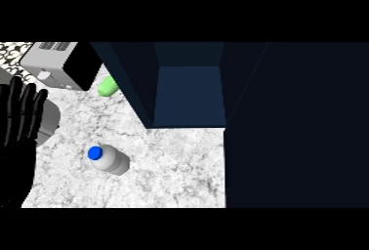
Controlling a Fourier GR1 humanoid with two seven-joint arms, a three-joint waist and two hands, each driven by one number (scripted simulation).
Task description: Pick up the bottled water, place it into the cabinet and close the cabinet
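The bottled water (pixel 109 159), pale with a blue cap, stands upright on the marbled counter (pixel 173 166) left of centre. The dark blue cabinet (pixel 189 97) stands behind it, its inside exposed and bare, and its open door (pixel 296 127) fills the view's right side. My left hand (pixel 18 127) rests open at the left edge, fingers up, well to the left of the bottle and not touching it. My right hand does not show.
A grey toaster (pixel 61 63) sits at the back left. A light green object (pixel 108 86) lies beside it, close to the cabinet's left wall. The counter runs on below the bottle to the bottom of the view.
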